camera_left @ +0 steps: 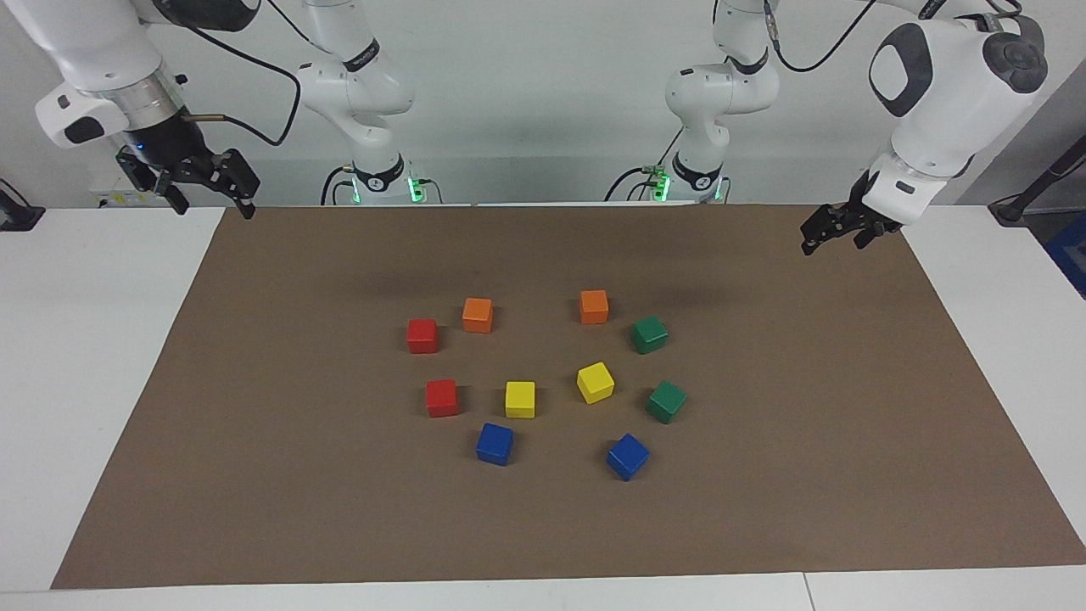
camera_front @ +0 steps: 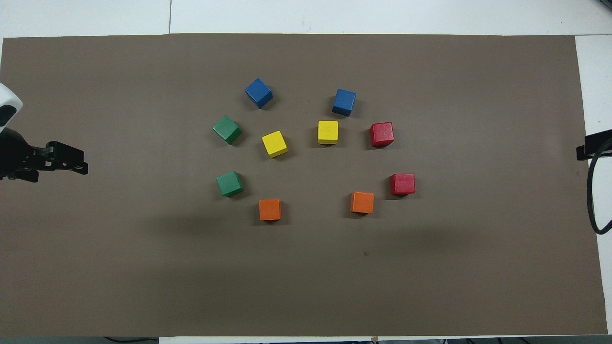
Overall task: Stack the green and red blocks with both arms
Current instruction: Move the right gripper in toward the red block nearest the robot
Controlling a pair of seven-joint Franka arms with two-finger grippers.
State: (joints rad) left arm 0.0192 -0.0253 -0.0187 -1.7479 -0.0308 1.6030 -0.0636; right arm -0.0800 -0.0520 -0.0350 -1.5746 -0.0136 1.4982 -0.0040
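Two dark green blocks lie apart on the brown mat toward the left arm's end, one (camera_left: 650,334) (camera_front: 230,183) nearer to the robots than the other (camera_left: 666,400) (camera_front: 227,129). Two red blocks lie apart toward the right arm's end, one (camera_left: 422,335) (camera_front: 402,184) nearer to the robots than the other (camera_left: 441,397) (camera_front: 382,134). No block is stacked. My left gripper (camera_left: 833,239) (camera_front: 71,160) hangs open and empty over the mat's edge at its end. My right gripper (camera_left: 210,193) is open and empty, raised over the middle of the mat's edge at its own end; only its edge (camera_front: 593,145) shows in the overhead view.
Two orange cubes (camera_left: 478,315) (camera_left: 594,306) lie nearest to the robots. Two yellow cubes (camera_left: 520,399) (camera_left: 595,382) lie in the middle of the ring. Two blue cubes (camera_left: 495,443) (camera_left: 628,456) lie farthest. The brown mat (camera_left: 254,424) covers the white table.
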